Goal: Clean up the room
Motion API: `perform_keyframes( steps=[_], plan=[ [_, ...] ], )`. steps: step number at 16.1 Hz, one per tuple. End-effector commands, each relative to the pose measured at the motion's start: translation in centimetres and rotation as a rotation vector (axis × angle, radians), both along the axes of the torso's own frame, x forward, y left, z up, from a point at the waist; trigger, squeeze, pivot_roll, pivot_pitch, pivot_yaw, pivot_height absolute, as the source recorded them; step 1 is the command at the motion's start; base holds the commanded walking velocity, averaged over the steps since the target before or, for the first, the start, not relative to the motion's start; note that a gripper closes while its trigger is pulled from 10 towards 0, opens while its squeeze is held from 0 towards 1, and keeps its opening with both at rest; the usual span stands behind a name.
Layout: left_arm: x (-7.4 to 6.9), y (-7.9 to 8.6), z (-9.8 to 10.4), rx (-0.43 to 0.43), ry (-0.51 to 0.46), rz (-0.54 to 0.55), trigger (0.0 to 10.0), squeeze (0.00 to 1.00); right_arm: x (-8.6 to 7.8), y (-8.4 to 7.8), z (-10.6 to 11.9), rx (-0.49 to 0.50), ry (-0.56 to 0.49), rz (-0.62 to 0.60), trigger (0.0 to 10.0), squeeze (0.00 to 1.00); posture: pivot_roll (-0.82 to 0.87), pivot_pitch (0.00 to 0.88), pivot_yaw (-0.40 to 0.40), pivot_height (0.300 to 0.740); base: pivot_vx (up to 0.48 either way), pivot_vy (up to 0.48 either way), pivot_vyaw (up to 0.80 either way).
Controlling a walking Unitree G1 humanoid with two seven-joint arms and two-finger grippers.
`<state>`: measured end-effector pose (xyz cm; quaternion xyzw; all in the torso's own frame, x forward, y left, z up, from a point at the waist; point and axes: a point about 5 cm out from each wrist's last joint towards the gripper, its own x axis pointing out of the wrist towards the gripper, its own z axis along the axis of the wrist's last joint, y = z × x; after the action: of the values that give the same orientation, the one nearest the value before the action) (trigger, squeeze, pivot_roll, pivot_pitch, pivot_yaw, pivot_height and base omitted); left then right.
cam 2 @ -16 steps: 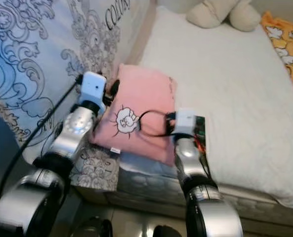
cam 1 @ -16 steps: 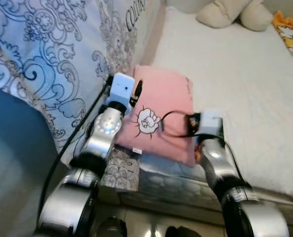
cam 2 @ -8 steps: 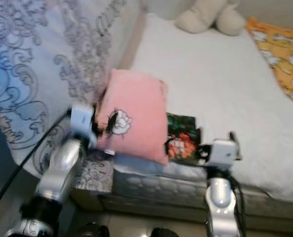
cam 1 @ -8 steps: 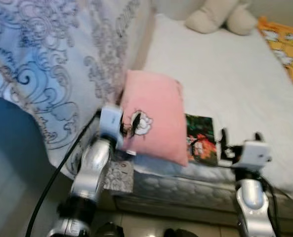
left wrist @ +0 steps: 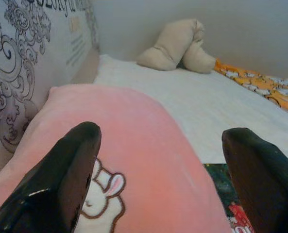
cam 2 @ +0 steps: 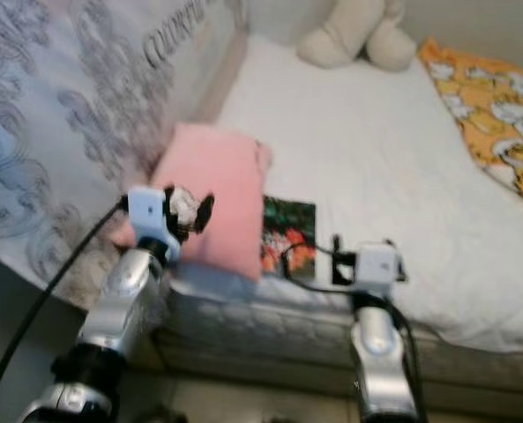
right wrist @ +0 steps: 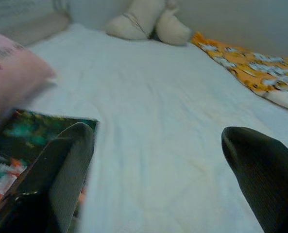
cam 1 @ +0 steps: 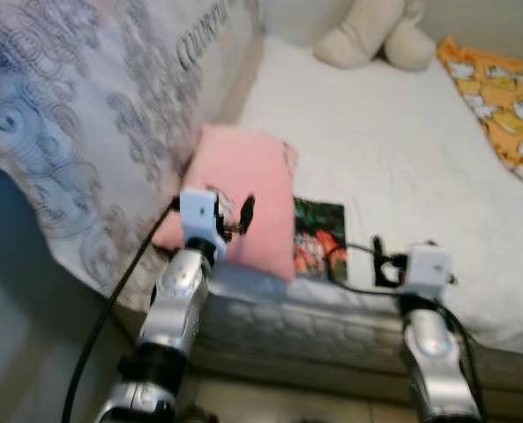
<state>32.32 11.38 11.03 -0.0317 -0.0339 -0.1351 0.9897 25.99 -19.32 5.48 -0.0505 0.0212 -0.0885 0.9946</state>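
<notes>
Bed edge: soft pillow, glossy flat book.
Left gripper (left wrist: 158, 179) jaws wide over the plush pink pillow (cam 1: 243, 189); right gripper (right wrist: 168, 179) jaws wide beside the thin book (cam 1: 318, 238) on the white bed (cam 1: 402, 167). Beige stuffed toy (cam 1: 367, 40) far end.

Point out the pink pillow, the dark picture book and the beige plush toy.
pink pillow (cam 1: 243, 181): left eye view, its upper face.
dark picture book (cam 1: 318, 236): left eye view, middle of its cover.
beige plush toy (cam 2: 349, 35): right eye view, its body.
</notes>
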Motion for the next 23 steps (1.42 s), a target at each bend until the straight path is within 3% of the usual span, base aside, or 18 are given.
perform_keyframes(
  steps=[1,5,7,9,10,11,13,15,19,23],
  plan=[
    [-0.1,0.6,0.0,-0.002,0.002,0.024,10.0,0.00,0.3,0.4,0.7,0.005,-0.023,0.021,10.0,0.00,0.04,0.000,-0.032,0.740,0.000,-0.439,0.00],
    [-0.4,1.9,-1.4,0.031,0.045,0.062,10.0,0.00,0.1,0.3,1.2,0.103,-0.069,0.059,10.0,0.00,0.04,0.000,-0.034,0.740,0.000,-0.425,0.00],
    [-0.6,1.8,-1.6,0.030,0.057,0.039,10.0,0.00,0.1,0.5,1.7,0.097,-0.087,0.118,10.0,0.00,0.06,0.000,-0.040,0.740,0.240,-0.412,0.00],
    [-3.0,2.2,-1.8,0.034,0.035,-0.050,10.0,0.00,-2.3,-0.7,2.3,0.090,-0.118,0.150,10.0,0.00,0.07,0.000,-0.043,0.740,0.266,-0.396,0.00],
    [-3.5,2.5,-2.1,0.014,0.049,-0.044,10.0,0.00,-3.5,-1.2,1.8,0.102,-0.105,0.129,10.0,0.00,0.08,0.000,-0.045,0.740,0.285,-0.382,0.00],
    [-3.0,1.8,-1.8,0.007,0.036,-0.047,10.0,0.00,-3.6,-1.2,1.0,0.118,-0.081,0.094,10.0,0.00,0.08,0.000,-0.042,0.740,0.311,-0.364,0.00],
    [-2.2,0.6,-0.9,0.021,0.002,-0.085,10.0,0.00,-2.6,-0.1,0.7,0.118,-0.072,0.093,10.0,0.00,0.07,0.000,-0.037,0.740,0.309,-0.364,0.00],
    [-1.9,0.6,-0.5,0.037,-0.004,-0.107,10.0,0.00,-1.7,0.4,0.8,0.108,-0.061,0.110,10.0,0.00,0.08,0.000,-0.038,0.740,0.313,-0.358,0.00],
    [-1.9,1.0,-1.3,0.037,0.033,-0.080,10.0,0.00,-0.6,0.3,0.8,0.092,-0.058,0.106,10.0,0.00,0.08,0.000,-0.030,0.740,0.318,-0.356,0.00],
    [-2.0,0.6,-1.4,0.040,0.037,-0.107,10.0,0.00,-0.5,-0.2,0.4,0.072,-0.021,0.108,10.0,0.00,0.06,0.000,-0.022,0.740,0.323,-0.352,-0.19]
  ],
)
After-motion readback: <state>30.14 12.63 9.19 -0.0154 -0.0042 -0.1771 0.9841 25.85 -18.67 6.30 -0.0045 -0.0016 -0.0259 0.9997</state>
